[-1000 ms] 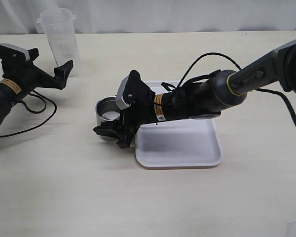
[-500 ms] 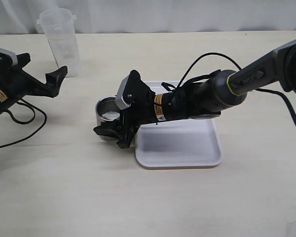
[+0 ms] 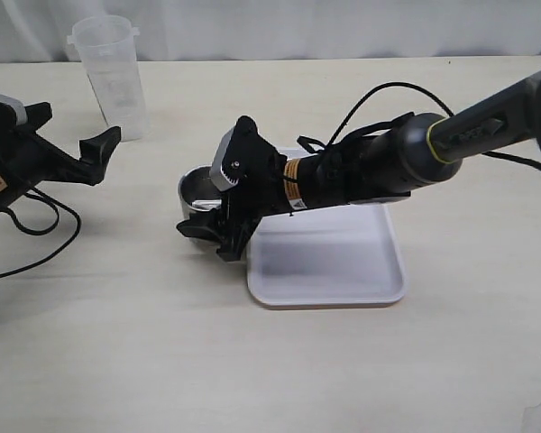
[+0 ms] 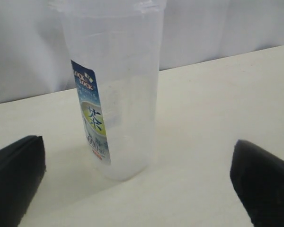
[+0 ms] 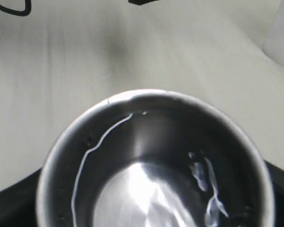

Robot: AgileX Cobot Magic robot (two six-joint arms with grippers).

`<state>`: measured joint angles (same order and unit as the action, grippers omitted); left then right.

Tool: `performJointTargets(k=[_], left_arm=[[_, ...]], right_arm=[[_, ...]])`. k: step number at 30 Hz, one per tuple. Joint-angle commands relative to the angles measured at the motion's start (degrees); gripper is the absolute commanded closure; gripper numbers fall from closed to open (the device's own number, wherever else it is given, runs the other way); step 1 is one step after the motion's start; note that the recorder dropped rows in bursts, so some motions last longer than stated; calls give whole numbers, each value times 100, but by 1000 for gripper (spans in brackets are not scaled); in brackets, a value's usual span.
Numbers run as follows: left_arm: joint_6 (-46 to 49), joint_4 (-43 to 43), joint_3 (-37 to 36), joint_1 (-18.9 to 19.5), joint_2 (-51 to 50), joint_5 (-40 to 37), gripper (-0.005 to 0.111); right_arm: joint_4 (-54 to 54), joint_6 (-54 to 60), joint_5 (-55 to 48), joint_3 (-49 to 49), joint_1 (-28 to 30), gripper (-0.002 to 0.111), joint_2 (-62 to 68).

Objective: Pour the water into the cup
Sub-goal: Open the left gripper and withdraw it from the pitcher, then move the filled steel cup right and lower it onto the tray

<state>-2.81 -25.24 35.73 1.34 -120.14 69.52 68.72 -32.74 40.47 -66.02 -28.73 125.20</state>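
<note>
The steel cup (image 3: 195, 187) sits between the fingers of my right gripper (image 3: 204, 215), just left of the white tray, and the gripper is shut on it. In the right wrist view the cup (image 5: 146, 123) fills the frame, with a shiny bottom and wet-looking streaks on its wall. A dark finger shows on each side of it, and the right gripper (image 5: 146, 196) holds it by the sides. The translucent beaker (image 3: 111, 74) stands upright at the back left. I cannot make out water in the beaker (image 4: 118, 90). My left gripper (image 3: 72, 129) is open and apart from the beaker, and in its own view the left gripper (image 4: 139, 189) has the beaker between its fingers, farther off.
A white rectangular tray (image 3: 329, 262) lies under the right arm, right of the cup. A black cable (image 3: 36, 225) loops on the table by the left arm. A white curtain backs the far table edge behind the beaker.
My left gripper has drawn back leftwards, away from the beaker, still open. The right gripper has shifted slightly up and right, and the cup has moved with it.
</note>
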Motion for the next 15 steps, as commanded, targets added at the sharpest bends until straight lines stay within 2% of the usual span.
performJointTargets(k=[1, 10, 15], left_arm=[[19, 45, -25, 6, 47, 44, 3], [19, 45, -25, 6, 47, 44, 3], [19, 45, -25, 6, 47, 44, 3]], right_arm=[[35, -114, 96, 41, 8, 104, -283], [121, -114, -294, 169, 53, 104, -453], [274, -379, -294, 169, 317, 104, -462]])
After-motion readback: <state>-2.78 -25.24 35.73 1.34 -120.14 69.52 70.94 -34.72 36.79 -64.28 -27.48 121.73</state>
